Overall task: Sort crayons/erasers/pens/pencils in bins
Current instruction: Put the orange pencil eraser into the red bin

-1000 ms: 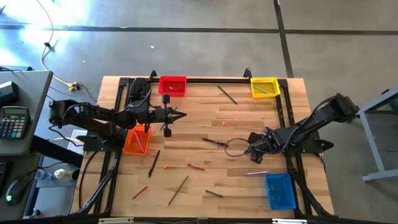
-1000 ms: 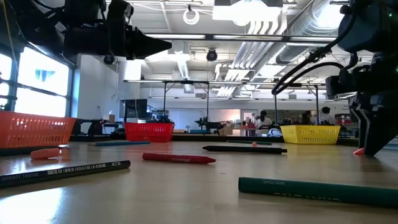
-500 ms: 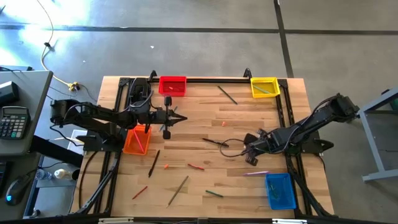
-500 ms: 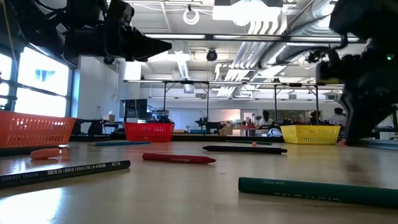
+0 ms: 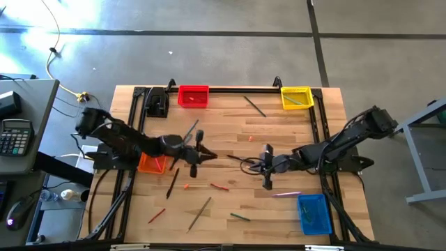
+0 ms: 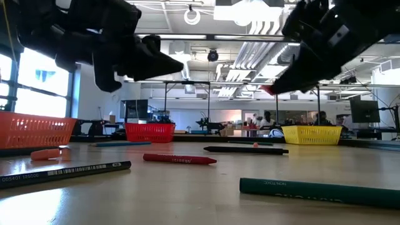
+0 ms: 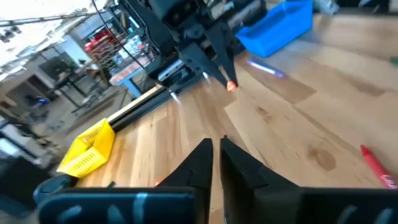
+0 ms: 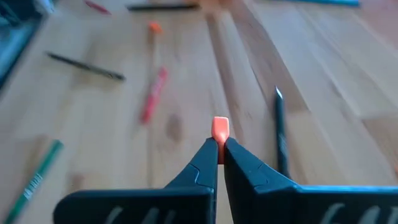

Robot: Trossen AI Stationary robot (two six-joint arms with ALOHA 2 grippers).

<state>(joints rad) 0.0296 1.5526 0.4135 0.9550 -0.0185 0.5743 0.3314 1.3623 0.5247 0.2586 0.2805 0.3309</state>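
Left gripper [image 5: 203, 155]: mine, over mid-table just right of the orange bin [image 5: 151, 164]; fingers nearly together, nothing between them.
Right gripper [image 8: 219, 149]: mine, over table centre, clenched on an eraser [image 8: 220, 129] that pokes beyond the tips.
Bins: red bin [image 5: 193, 95] at far edge, yellow bin [image 5: 295, 97] at far-right corner, blue bin [image 5: 314, 213] at near-right corner.
Key relation: the eraser is already in my right grip; blue and yellow bins lie on that arm's side, blue nearer, I judge.
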